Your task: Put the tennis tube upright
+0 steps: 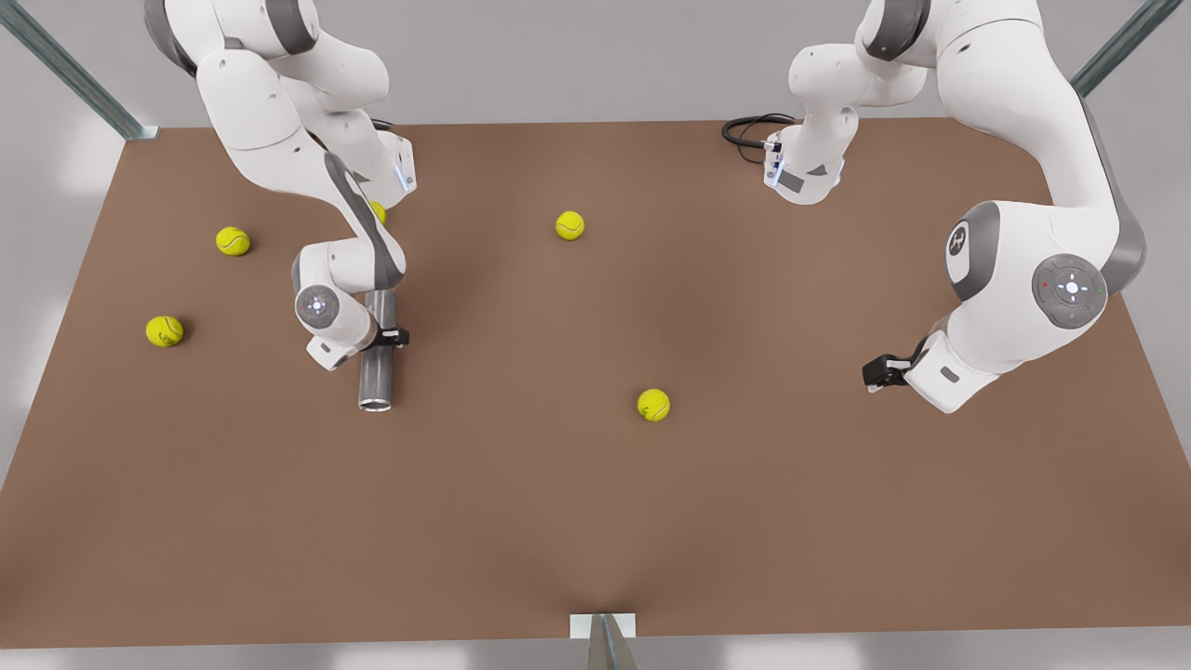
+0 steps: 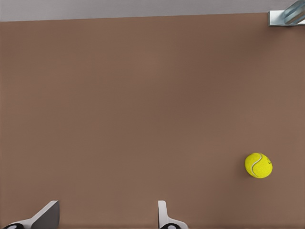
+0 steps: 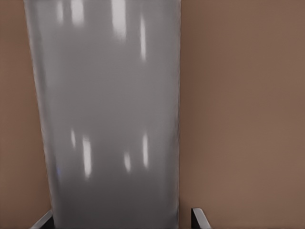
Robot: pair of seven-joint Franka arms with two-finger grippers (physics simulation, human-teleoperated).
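Nearby, tennis balls [image 1: 653, 405] scattered around lying tennis tube [image 1: 376, 372].

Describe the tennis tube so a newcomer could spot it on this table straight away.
On the brown table, look to the front view's left, under the bent white arm. The tennis tube lies flat there, straddled by the right gripper. It is the one long grey metallic cylinder among round yellow-green balls.

we see the tennis tube [image 3: 109, 119] as smooth grey metal with a soft sheen and streaked highlights; the table [image 1: 595, 521] as matt brown, untextured; the tennis balls [image 1: 653, 405] as yellow-green, felt-like, matt; the arm shells [image 1: 1033, 112] as glossy white plastic with grey joints.
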